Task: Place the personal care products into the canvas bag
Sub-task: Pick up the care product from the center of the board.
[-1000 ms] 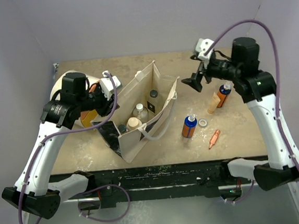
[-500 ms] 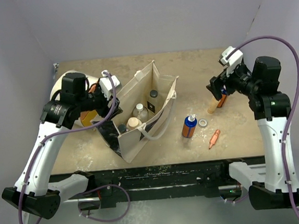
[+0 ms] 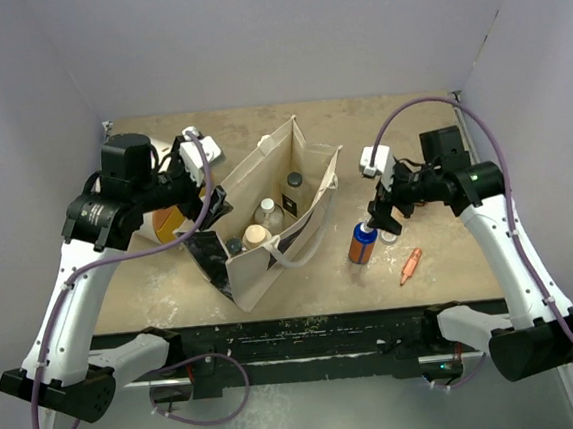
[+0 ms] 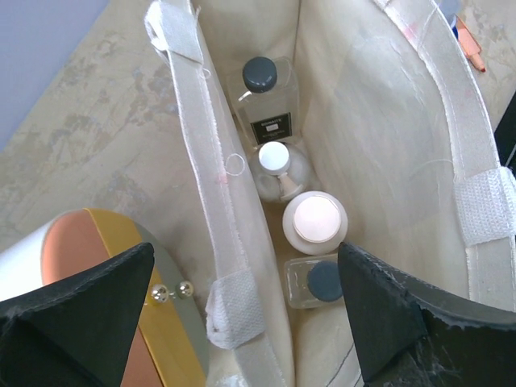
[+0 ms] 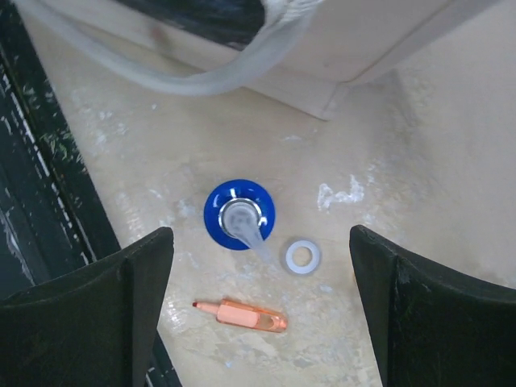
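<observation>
**Top view:** The canvas bag (image 3: 254, 269) is seen standing open at the middle of the table (image 3: 162, 281), with bottles upright inside it. The left gripper (image 3: 215, 199) is held over the bag's left rim, beside the white drum (image 3: 170, 226). The right gripper (image 3: 379, 218) is poised above the orange bottle with the blue top (image 3: 361, 244), which stands on the table just right of the bag. Whether the fingers touch it cannot be told from this height. A white ring (image 3: 389, 236) and a small orange tube (image 3: 410, 265) lie near that bottle.

**Left wrist:** The jaws are shown spread wide, with only the bag's cream wall between them and nothing gripped. One finger (image 4: 81, 314) hangs outside over the white drum (image 4: 72, 242), the other (image 4: 395, 314) over the bag's mouth. Four bottles are seen down in the bag:
- a clear bottle with a black cap (image 4: 266, 101)
- a round bottle with a pale cap (image 4: 274, 161)
- the white bottle with the tan cap (image 4: 316, 222)
- a small clear bottle with a dark cap (image 4: 322, 280)

**Right wrist:** The jaws are likewise shown wide apart and empty. The orange bottle with the blue top (image 5: 239, 214) is framed in the gap between the fingertips, touching neither. The white ring (image 5: 301, 256) lies just beside it and the small orange tube (image 5: 242, 314) a little further off. A corner of the canvas bag (image 5: 339, 48) fills the top of the frame.
</observation>
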You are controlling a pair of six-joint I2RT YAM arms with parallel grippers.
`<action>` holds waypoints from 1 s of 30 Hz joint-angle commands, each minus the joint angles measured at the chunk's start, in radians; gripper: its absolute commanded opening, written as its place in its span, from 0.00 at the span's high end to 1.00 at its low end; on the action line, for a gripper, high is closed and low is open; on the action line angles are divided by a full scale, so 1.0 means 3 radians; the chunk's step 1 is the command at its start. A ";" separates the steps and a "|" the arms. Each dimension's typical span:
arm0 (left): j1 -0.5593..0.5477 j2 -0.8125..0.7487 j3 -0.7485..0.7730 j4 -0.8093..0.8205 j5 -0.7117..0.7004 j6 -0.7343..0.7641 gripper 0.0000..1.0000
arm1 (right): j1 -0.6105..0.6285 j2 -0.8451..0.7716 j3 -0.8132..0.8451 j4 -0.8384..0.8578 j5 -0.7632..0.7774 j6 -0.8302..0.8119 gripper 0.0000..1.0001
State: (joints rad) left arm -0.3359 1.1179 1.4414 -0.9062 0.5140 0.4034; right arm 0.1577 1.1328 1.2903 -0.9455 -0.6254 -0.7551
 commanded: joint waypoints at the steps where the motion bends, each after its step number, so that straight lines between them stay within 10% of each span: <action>1: 0.0017 -0.0066 0.0264 -0.0002 -0.0089 0.0074 0.02 | 0.0147 -0.0010 -0.0163 0.0040 0.0072 -0.0197 0.09; 30: 0.0020 -0.0101 0.0192 0.0077 -0.0137 0.0107 0.01 | 0.0287 0.0163 -0.0649 0.0427 0.0080 -0.0192 0.61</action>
State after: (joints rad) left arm -0.3359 1.0985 1.4834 -0.9070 0.4713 0.4297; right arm 0.2405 1.1957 1.0992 -0.8364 -0.5926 -0.8146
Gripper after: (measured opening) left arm 0.991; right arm 0.400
